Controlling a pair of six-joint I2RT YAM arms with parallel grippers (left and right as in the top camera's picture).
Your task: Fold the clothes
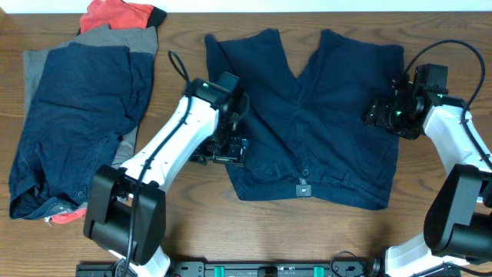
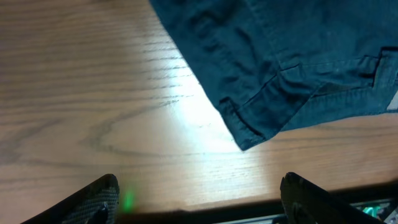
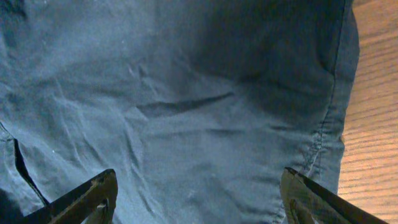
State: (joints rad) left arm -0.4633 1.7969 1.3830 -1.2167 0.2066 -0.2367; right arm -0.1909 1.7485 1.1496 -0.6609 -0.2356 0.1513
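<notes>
Left wrist: left tool fingers apart, empty, over bare bench; a corner of the navy shorts lies just ahead, to its right. Right tool also apart, over flat cloth, edge at its right. Judgement: pinch the edges squarely, taking both layers. Only overhead shows the pile beyond the left tool.

Soft, even light is falling across the worktop in the overhead view, and shadows are lying faint. In the left wrist view a white glare is washing out the wood grain at centre, while a green glow is shining at 7 o'clock. In the right wrist view the shorts are looking dim, darkening toward 1 o'clock, and the fingers are sitting slightly out of focus.
</notes>
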